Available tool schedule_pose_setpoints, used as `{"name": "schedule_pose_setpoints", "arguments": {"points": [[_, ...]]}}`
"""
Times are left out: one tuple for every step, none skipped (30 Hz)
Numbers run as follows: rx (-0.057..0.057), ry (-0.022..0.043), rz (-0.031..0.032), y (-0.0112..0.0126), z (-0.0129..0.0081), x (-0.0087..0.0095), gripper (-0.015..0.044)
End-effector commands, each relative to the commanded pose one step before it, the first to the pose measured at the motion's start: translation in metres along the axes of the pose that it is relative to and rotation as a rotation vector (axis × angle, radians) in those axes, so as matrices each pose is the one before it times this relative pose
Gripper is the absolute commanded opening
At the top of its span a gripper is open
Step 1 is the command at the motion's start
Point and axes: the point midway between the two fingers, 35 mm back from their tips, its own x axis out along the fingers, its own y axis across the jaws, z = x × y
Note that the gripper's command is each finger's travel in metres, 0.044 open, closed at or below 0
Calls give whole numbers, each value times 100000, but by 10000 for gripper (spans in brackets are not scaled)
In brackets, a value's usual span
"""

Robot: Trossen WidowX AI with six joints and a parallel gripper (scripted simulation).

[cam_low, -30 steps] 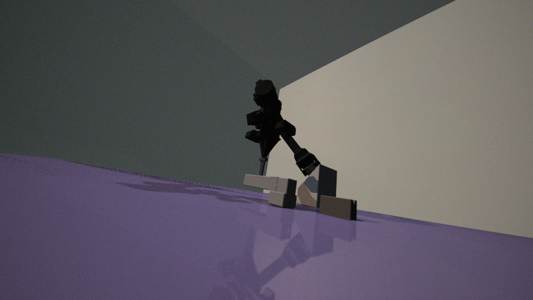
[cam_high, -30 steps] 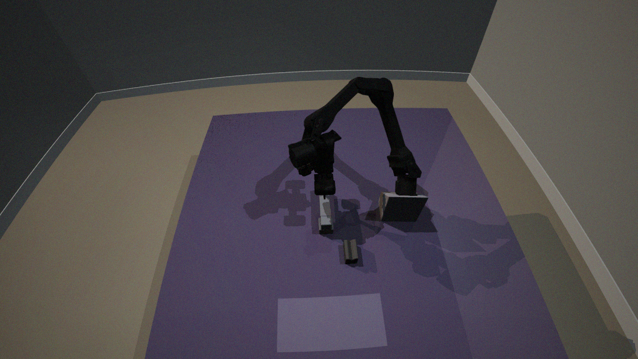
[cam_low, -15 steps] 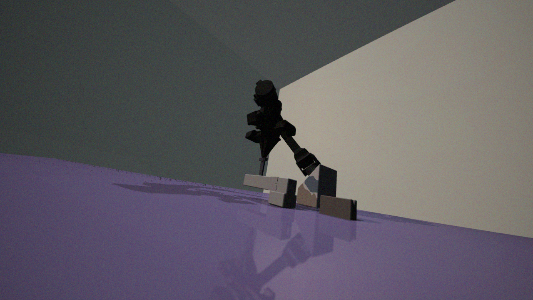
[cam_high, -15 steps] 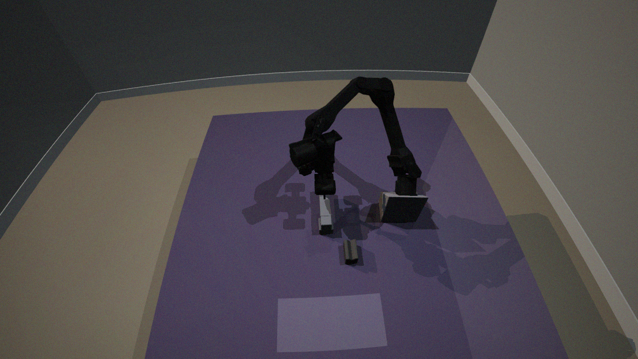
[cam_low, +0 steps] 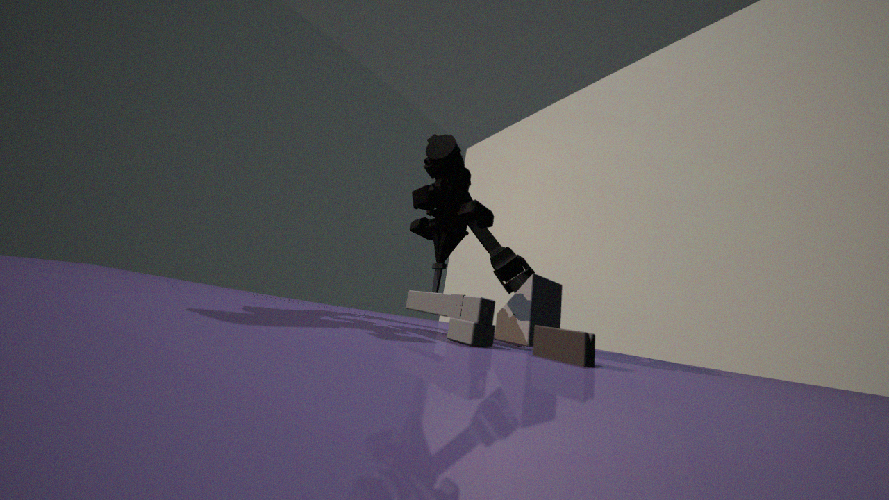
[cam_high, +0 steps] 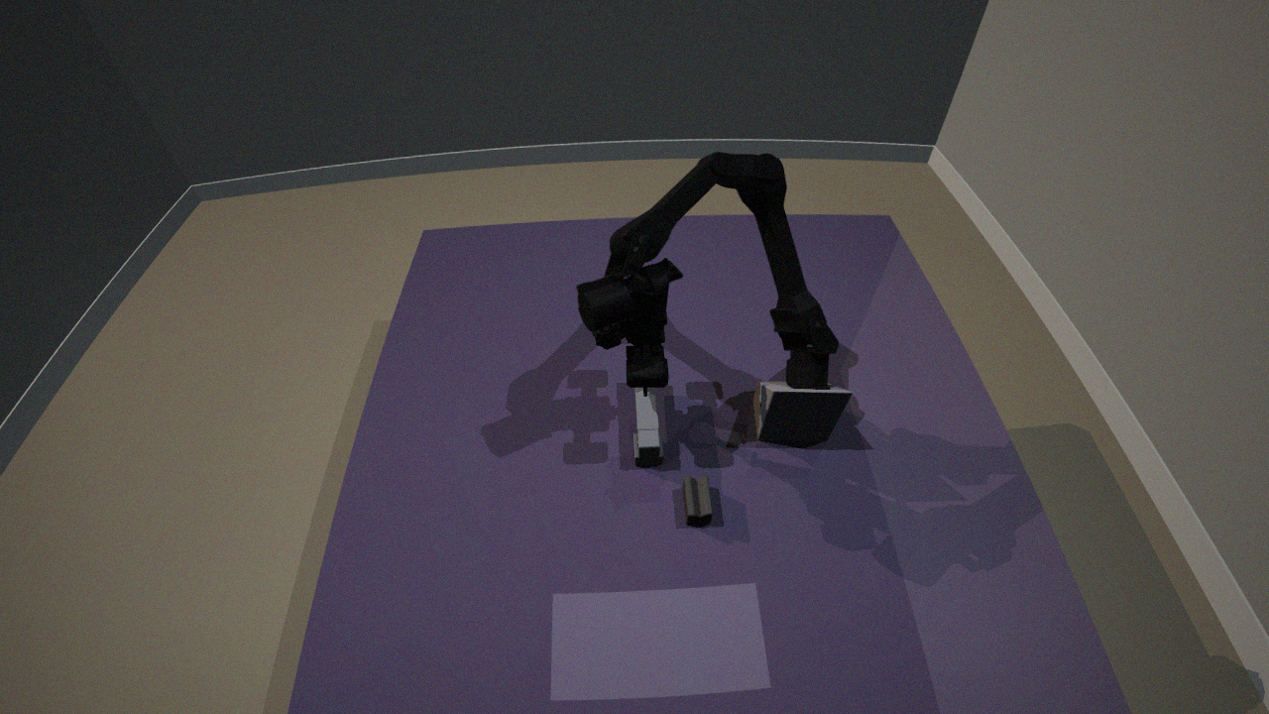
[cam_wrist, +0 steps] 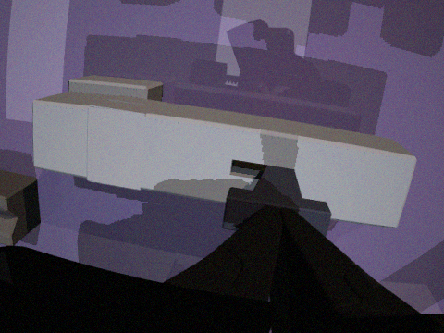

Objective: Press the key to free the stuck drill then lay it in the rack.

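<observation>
The drill [cam_high: 646,424] [cam_low: 435,303] [cam_wrist: 154,139] is a long pale block held up off the purple mat [cam_high: 461,533], with a seam near one end and a short block under that end. The key [cam_low: 437,278] [cam_wrist: 237,206] is a thin dark pin standing on the drill's top near its far end. My gripper [cam_high: 644,380] [cam_low: 439,261] [cam_wrist: 276,222] is shut, points straight down and its tips rest on top of the key. The rack [cam_high: 698,500] [cam_low: 562,345] is a small grey grooved block in front of the drill; it shows at the left edge of the wrist view [cam_wrist: 13,206].
The arm's base block [cam_high: 803,413] [cam_low: 534,307] stands to the right of the drill. A pale rectangle [cam_high: 656,639] [cam_wrist: 37,50] is marked on the mat near the front. Tan floor and walls surround the mat.
</observation>
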Motion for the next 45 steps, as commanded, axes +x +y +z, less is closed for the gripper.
{"name": "schedule_pose_setpoints", "arguments": {"points": [[-876,4326,-932,-43,-722,1493,0],[0,0,-2,-2,-7,38,0],[0,0,-2,-1,-7,44,0],[0,0,-2,-2,-6,45,0],[0,0,-2,-6,-3,33,0],[0,0,-1,-5,-2,28,0],[0,0,-2,-3,-4,36,0],[0,0,-2,-3,-5,46,0],[0,0,-2,-3,-5,50,0],[0,0,-2,-4,-5,49,0],[0,0,-2,-7,-2,38,0],[0,0,-2,-6,-2,35,0],[0,0,-2,-4,-3,43,0],[0,0,-2,-3,-3,39,0],[0,0,-2,-3,-3,42,0],[0,0,-2,-4,-3,47,0],[0,0,-2,-5,-3,53,0],[0,0,-3,-7,-2,53,0],[0,0,-2,-7,-2,50,0],[0,0,-3,-6,-2,53,0],[1,0,-3,-6,-2,60,0],[1,0,-3,-7,-2,65,0],[1,0,-3,-7,-2,69,0],[1,0,-3,-7,-1,71,0],[1,0,-3,-8,-1,73,0],[1,0,-4,-8,0,75,0],[1,0,-3,-9,1,72,0],[1,0,-3,-9,2,72,0],[1,-1,-4,-8,3,79,0],[1,-1,-4,-9,4,87,0],[1,-1,-4,-7,3,77,0],[-7,-11,41,16,49,-201,26],[-15,-21,80,32,96,-423,53],[-18,-22,95,40,117,-573,79],[-21,-19,103,48,132,-752,105],[-22,-10,96,52,135,-968,131],[-15,5,57,42,97,-983,157],[-8,20,16,32,61,-1036,184],[1,35,-33,19,19,-1107,210],[9,39,-69,3,-21,-952,236],[10,28,-62,-5,-30,-595,263],[4,10,-24,-3,-13,-201,289],[0,0,0,0,0,0,315],[0,0,0,0,0,0,341],[-1728,-1772,294,121,37,1042,368]]}}
